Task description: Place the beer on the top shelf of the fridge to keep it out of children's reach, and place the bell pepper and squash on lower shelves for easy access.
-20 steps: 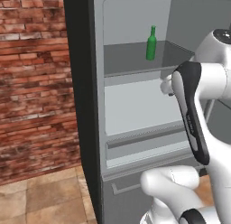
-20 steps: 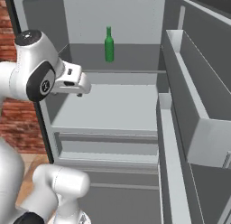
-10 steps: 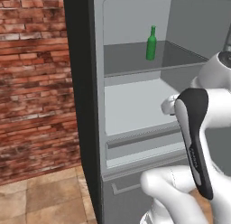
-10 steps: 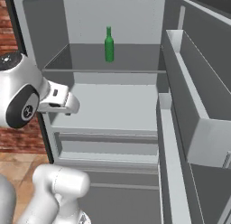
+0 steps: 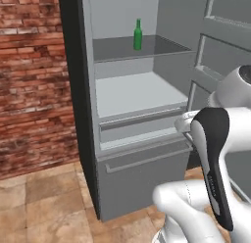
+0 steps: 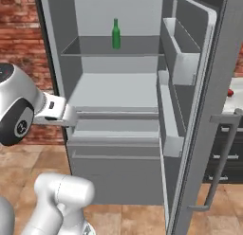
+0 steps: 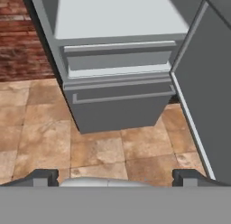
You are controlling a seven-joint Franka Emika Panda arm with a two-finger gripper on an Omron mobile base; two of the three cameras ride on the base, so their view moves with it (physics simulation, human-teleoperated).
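The beer [image 5: 138, 35] [image 6: 116, 34] stands upright on the dark top shelf [image 5: 164, 47] [image 6: 90, 49] inside the open fridge [image 5: 73, 95] [image 6: 57, 35]. Below it lies a pale lower shelf [image 5: 135, 92] [image 6: 118, 89], bare. My gripper [image 7: 116, 176] is open with nothing between its fingertips [image 7: 45, 175]. It hangs in front of the fridge at the height of the drawer rail and looks down at the floor. A small red thing, probably the bell pepper [image 6: 230, 92], peeks out on a counter behind the door. The squash is out of view.
The fridge door [image 6: 209, 87] stands open to the right with bins [image 6: 182, 63] on its inside. A grey drawer front [image 7: 119, 103] [image 5: 142, 173] closes the fridge's bottom. A brick wall [image 5: 29, 80] flanks the left; tiled floor [image 7: 90, 151] lies in front.
The whole picture has shifted, so the base has backed away from the fridge and more of the door shows. My hand has dropped from the top shelf's height to the drawer rail. The beer stays put.
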